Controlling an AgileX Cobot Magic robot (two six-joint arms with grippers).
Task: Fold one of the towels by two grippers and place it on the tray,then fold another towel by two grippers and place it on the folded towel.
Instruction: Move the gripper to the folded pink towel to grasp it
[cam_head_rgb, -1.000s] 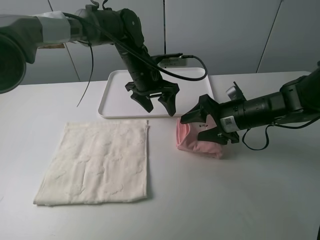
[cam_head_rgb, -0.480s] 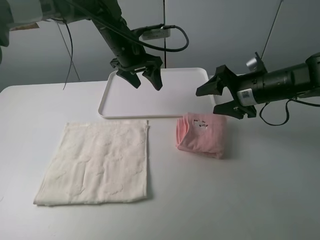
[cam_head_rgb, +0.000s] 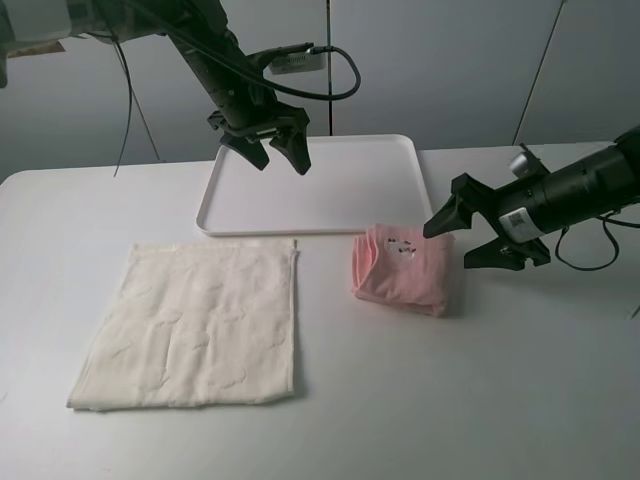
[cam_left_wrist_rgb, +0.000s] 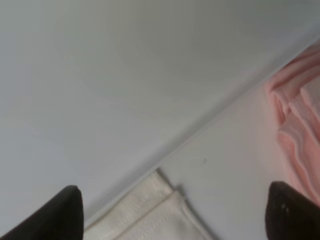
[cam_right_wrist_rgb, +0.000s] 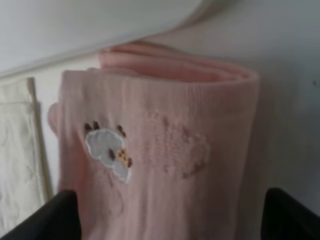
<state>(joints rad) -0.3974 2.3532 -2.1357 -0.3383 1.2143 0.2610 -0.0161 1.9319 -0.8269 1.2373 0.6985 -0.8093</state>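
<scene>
The folded pink towel (cam_head_rgb: 403, 268) lies on the bench (cam_head_rgb: 450, 400) just in front of the tray (cam_head_rgb: 300, 232), off its right corner, not on it; lifted by one edge alone, its loose layers could, I judge, fall open. The right gripper (cam_head_rgb: 447, 249) reaches in low beside the towel, fingers apart and empty, while the left gripper (cam_head_rgb: 281, 165) hangs high over the tray, fingers wide apart, holding nothing.

surface: white tabletop (cam_head_rgb: 480, 400) | backdrop: pale grey wall panels (cam_head_rgb: 440, 70) — thin dark seams (cam_head_rgb: 540, 70) | light: soft, even
</scene>
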